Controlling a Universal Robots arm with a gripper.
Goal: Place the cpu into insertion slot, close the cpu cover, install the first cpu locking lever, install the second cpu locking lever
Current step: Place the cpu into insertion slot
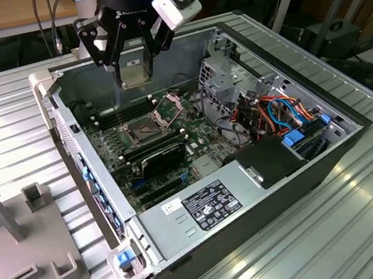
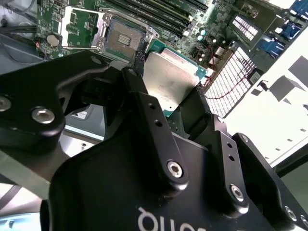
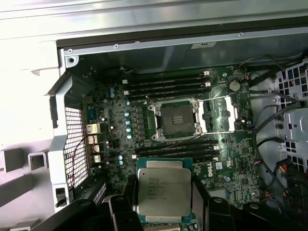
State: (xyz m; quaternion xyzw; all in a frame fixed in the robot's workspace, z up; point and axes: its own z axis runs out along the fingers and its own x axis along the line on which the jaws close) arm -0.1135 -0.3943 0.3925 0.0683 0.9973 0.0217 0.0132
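Table (image 1: 372, 208) first: silver metal with long ribs, and a wooden desk (image 1: 6, 16) stands behind it. One big open computer case (image 1: 287, 56) sits on the table. One grey holder block (image 1: 17, 242) sits at the exterior view's left. Inside the case lies one green board (image 3: 231, 168), bumpy with little parts. My gripper (image 1: 136, 76) hangs over it, two black fingers pinching one cpu (image 3: 163, 192), flat, square and shiny grey. One insertion slot (image 3: 174, 117) lies on the board, dark, square and uncovered. One cpu cover (image 3: 206, 115), a thin silver frame, is flipped open beside it.
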